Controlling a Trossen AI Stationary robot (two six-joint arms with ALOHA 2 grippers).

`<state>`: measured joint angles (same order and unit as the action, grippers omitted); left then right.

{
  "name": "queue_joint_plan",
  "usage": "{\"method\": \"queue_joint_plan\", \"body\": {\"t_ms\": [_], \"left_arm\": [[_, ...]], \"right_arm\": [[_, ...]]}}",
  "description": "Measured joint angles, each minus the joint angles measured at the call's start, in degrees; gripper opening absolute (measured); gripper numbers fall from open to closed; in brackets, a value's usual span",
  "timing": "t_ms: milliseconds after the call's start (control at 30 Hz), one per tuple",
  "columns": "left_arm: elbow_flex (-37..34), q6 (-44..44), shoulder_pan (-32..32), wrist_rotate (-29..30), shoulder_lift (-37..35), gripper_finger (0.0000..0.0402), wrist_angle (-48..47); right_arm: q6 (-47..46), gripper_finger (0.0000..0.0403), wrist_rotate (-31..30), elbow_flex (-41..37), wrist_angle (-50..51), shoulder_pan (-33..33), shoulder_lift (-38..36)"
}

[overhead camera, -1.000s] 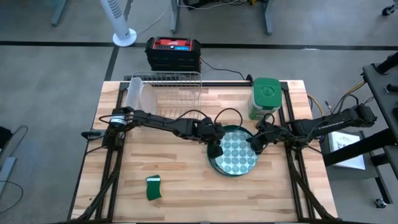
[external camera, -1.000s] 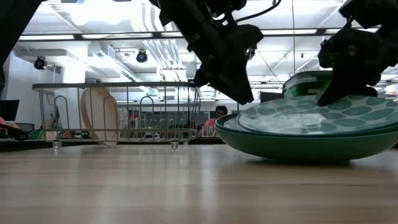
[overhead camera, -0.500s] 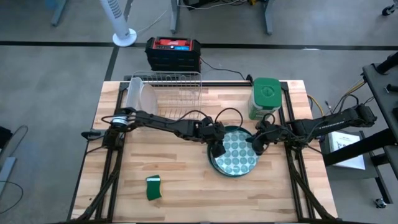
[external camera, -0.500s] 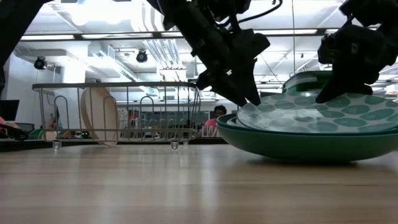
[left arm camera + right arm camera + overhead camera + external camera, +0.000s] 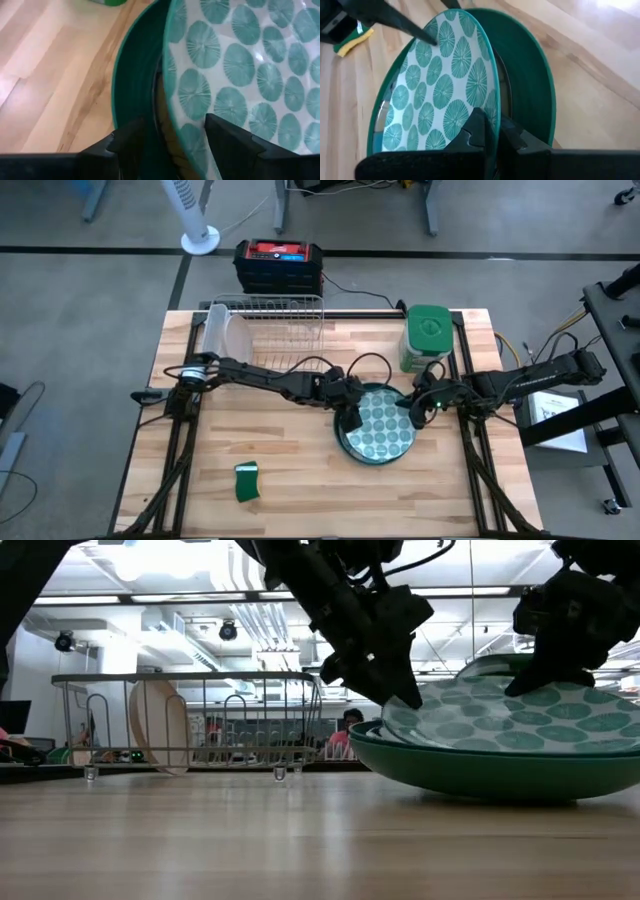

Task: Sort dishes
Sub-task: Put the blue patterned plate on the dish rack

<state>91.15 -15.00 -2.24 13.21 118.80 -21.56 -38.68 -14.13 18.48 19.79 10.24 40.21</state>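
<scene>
Right jaws pinching patterned plate (image 5: 520, 715) rim, tilted

Counts: 4 plates — patterned plate (image 5: 380, 424) and dark-rimmed plate stacked in dark green plate (image 5: 345, 442) beside canister (image 5: 426, 337), whitish plate (image 5: 217, 330) in rack (image 5: 285, 315); 1 canister, 1 rack, 1 sponge (image 5: 247, 481).

Both arms are dark, slim and jointed, built of matte black links, with thin black cables looping loose above each wrist. The left pincer (image 5: 350, 420) and right pincer (image 5: 413, 412) end in black, wedge-shaped fingers (image 5: 131, 141). White lettering marks the right forearm.
</scene>
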Motion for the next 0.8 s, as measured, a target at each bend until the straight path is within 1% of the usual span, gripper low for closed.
{"method": "queue_joint_plan", "body": {"t_ms": [133, 300, 500, 633, 800], "left_arm": [[0.0, 2.75, 0.0, -0.7, 0.07, 0.0197, 3.13], [0.0, 5.48, 0.07, -1.03, 0.07, 0.0197, 5.49], [0.0, 7.53, 0.69, -5.68, 0.07, 0.0193, 7.47], [0.02, 8.84, 0.87, -6.49, 0.07, 0.0169, 7.61], [0.09, 9.09, 0.92, -7.31, -0.16, 0.0113, 8.12]], "right_arm": [[0.48, 0.0002, -0.83, 0.0, -2.19, 0.0, -0.01], [1.7, 0.0002, -1.03, 0.01, -2.66, 0.0, 0.04], [5.9, 0.0002, -1.22, 0.0, -6.66, 0.02, 0.02], [8.46, 0.0002, -2.29, 0.0, -8.2, 0.03, 0.04], [10.92, 0.0002, -2.63, 0.02, -8.23, 0.07, -0.08]]}}
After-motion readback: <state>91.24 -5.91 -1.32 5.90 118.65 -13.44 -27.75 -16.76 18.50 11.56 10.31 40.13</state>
